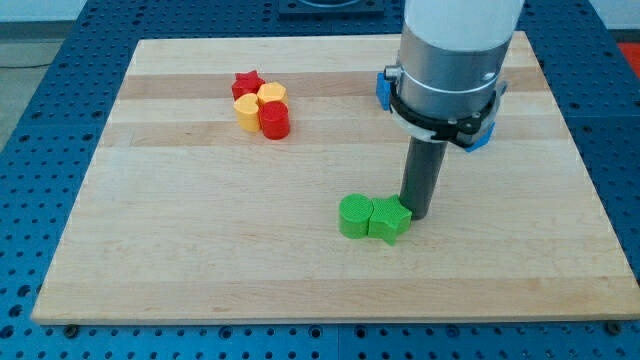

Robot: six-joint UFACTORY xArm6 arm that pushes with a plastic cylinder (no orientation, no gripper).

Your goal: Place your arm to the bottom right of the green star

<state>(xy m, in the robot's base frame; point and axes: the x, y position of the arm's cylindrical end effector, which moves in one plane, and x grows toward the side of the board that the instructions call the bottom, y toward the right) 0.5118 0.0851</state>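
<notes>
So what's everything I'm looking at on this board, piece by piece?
Board: 1, pale wood, fills most of the view, on a blue perforated table.
Red star: 1, red, upper left of the board, top of a tight cluster.
Yellow blocks: 2, yellow, one beside the red star, one below it; shapes hard to tell.
Red cylinder: 1, red, the cluster's bottom right.
Green cylinder: 1, green, board centre, touching the green star.
Green star: 1, green, right of the green cylinder.
Blue blocks: 2, blue, one and one mostly hidden behind the arm.
Arm: 1, white and grey, the view's top.
My tip: 1, dark rod, against the green star's upper right.
</notes>
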